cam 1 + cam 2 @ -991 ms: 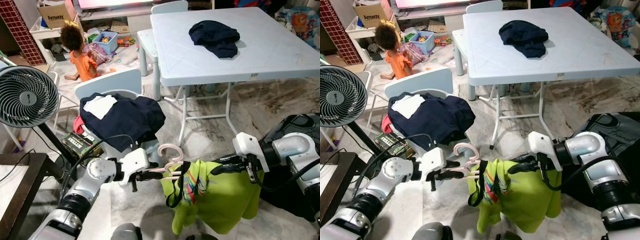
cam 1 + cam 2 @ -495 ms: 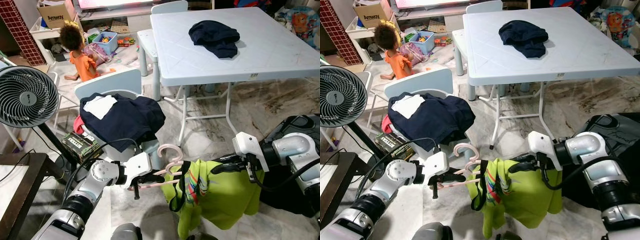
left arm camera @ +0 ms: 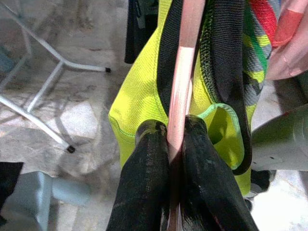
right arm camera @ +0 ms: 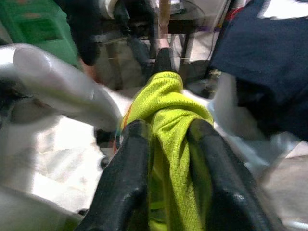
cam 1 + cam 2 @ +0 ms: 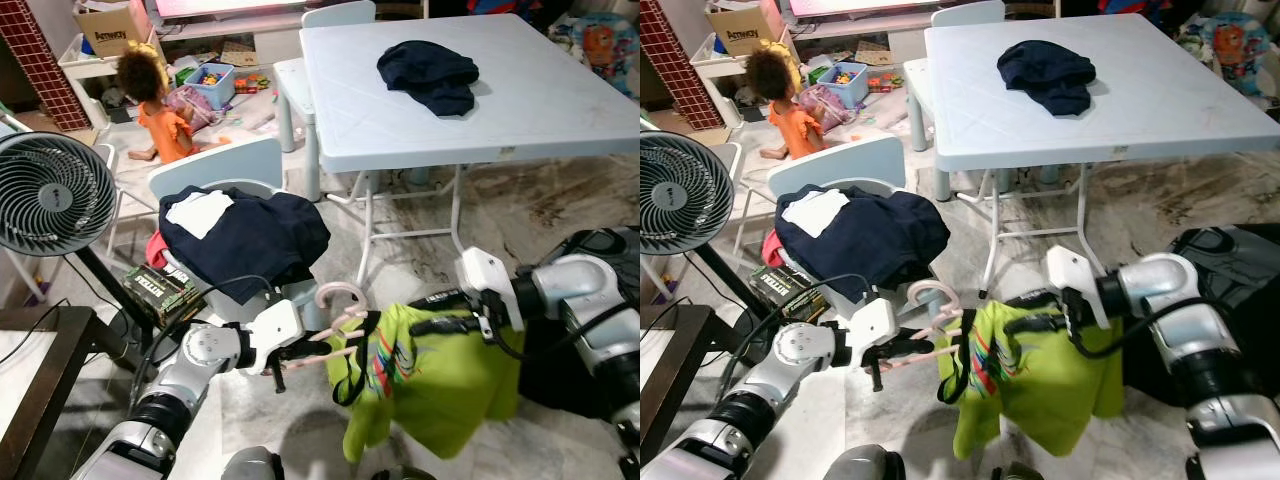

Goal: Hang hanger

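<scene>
Marble-patterned floor [image 5: 590, 210] stretches under a pale blue folding table [image 5: 560, 110] with a dark navy garment [image 5: 432, 75] heaped on it, and a small chair [image 5: 215, 165] nearer the robot is draped with more dark clothes; a black round fan [image 5: 50, 195] stands to the left, and a person in an orange top sits on the floor far back among toys.

Between the arms hangs the pink plastic hanger [image 5: 340, 320], carrying a lime-green sleeveless shirt with black trim [image 5: 430, 375]. Its long axis runs roughly left to right across the robot's front, tilted so the left end sits lower. The left gripper [image 5: 290, 355] is clamped on the hanger's pink arm (the left wrist view shows both black fingers [image 3: 144, 187] pressed tight against the bar), with the curled hook rising just beside and above it. The right gripper [image 5: 432, 322] is pinched on the shirt's green shoulder at the hanger's far end, fabric bunched between its fingers [image 4: 132, 159]. The hook lies nearer the left gripper, so that arm looks the one to steer it onto a rail; no rail can be made out.

Compared with half a second ago, the right gripper has moved inward and up toward the left, and the shirt has bunched narrower between them, the hanger tipping more steeply.
</scene>
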`<state>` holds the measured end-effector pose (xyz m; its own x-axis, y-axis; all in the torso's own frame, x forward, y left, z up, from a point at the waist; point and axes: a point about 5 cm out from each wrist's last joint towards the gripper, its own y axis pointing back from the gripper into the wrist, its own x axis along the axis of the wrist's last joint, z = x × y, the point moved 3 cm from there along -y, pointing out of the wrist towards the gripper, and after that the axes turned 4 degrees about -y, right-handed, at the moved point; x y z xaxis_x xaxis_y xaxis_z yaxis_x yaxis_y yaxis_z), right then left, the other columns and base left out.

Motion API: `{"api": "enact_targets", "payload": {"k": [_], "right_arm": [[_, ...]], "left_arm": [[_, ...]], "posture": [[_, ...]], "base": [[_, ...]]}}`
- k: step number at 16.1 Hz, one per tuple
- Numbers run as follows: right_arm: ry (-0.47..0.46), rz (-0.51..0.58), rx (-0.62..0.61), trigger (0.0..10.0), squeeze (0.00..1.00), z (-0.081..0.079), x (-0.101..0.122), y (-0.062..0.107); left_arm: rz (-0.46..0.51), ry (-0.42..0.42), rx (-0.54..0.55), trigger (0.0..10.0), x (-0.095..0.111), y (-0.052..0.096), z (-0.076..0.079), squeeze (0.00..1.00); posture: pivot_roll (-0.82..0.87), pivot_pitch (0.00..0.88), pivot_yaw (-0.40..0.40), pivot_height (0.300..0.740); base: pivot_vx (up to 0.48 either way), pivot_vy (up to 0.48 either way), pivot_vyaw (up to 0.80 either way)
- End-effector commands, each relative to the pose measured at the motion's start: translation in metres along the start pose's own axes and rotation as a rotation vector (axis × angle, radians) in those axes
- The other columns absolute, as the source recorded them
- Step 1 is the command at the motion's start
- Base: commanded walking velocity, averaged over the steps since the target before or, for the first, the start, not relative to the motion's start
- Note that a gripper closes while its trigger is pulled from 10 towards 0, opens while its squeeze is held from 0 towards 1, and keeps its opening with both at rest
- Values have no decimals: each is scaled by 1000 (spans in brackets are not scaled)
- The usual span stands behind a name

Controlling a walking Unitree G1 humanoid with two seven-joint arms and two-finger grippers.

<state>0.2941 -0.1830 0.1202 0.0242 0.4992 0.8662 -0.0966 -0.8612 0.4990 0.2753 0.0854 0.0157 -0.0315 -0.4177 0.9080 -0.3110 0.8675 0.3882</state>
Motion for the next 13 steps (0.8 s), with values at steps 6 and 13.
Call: {"api": "enact_targets", "payload": {"k": [6, 13], "right_arm": [[140, 57, -214, 10000, 1000, 30, 20, -9], [144, 283, -609, 10000, 1000, 67, 44, 3]], "left_arm": [[100, 36, 177, 0, 12, 8, -21, 0], [121, 69, 157, 0, 13, 4, -15, 0]], "posture": [[-58, 0, 21, 740], [-64, 0, 29, 740]], "base": [[0, 0, 0], [0, 0, 0]]}}
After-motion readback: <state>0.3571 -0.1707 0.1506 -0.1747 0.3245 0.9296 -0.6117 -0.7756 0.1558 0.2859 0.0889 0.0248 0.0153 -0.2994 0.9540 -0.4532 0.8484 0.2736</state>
